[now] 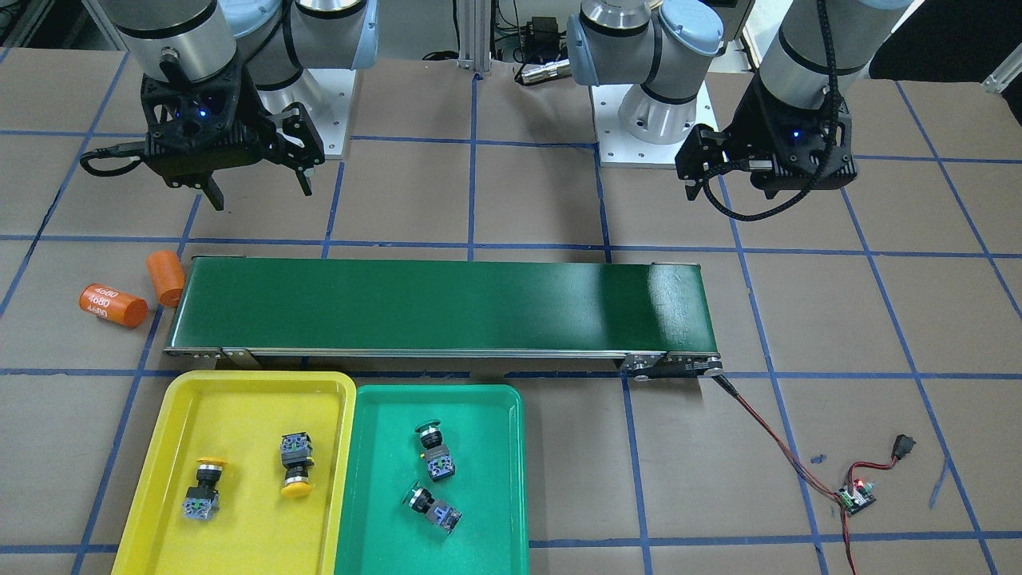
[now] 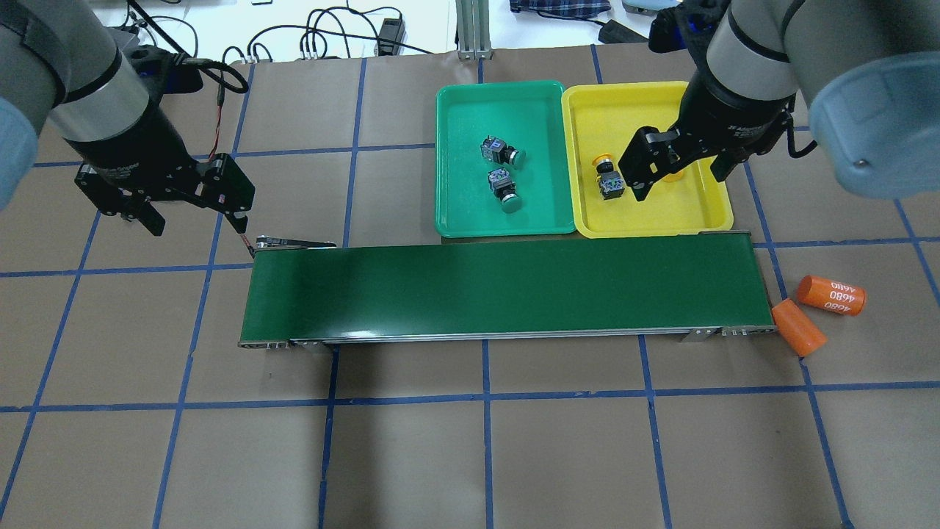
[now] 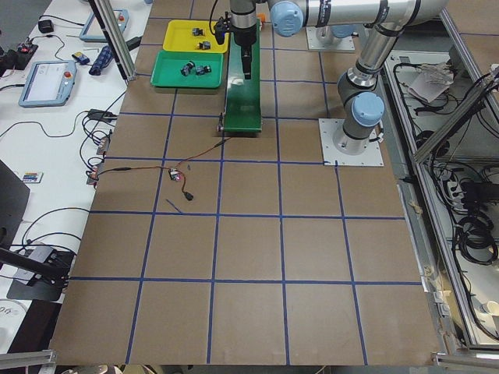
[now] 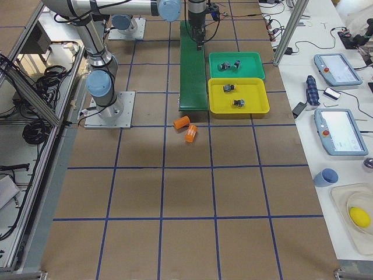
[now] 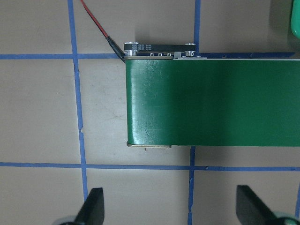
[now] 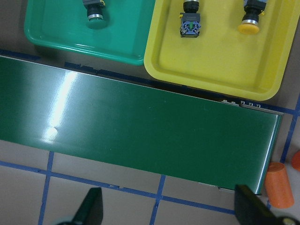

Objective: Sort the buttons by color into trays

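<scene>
Two yellow-capped buttons lie in the yellow tray. Two green-capped buttons lie in the green tray. The trays stand side by side along the far side of the belt. My right gripper is open and empty, held high on the robot's side of the belt's right end; in the overhead view it hides one yellow button. In its wrist view the fingers stand wide apart. My left gripper is open and empty, high by the belt's left end.
A long dark green conveyor belt lies across the middle of the table. Two orange cylinders lie off its right end. A red wire runs from its left end to a small controller board.
</scene>
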Action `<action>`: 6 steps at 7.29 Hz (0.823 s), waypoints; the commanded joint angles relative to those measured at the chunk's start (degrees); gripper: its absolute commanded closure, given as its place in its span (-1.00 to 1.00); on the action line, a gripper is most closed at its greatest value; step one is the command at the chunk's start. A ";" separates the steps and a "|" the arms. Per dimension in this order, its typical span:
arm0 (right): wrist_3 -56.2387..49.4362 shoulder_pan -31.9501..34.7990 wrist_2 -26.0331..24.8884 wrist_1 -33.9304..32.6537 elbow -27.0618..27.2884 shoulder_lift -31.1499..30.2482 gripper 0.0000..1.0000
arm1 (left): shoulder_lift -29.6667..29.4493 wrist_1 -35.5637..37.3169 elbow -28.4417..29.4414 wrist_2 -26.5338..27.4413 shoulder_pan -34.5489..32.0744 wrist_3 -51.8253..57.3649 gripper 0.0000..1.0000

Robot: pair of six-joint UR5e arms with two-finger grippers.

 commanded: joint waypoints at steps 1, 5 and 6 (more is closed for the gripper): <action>0.37 0.06 -0.67 0.15 -0.04 -0.36 -1.00 | 0.09 -0.05 0.00 0.07 0.00 0.00 -1.00; 0.46 0.06 -0.42 0.06 -0.48 -0.45 -1.00 | 0.01 -0.05 0.00 0.07 0.00 -0.09 -1.00; 0.46 0.06 -0.67 0.15 -0.30 -0.45 -1.00 | 0.01 -0.05 0.00 0.15 0.00 0.00 -1.00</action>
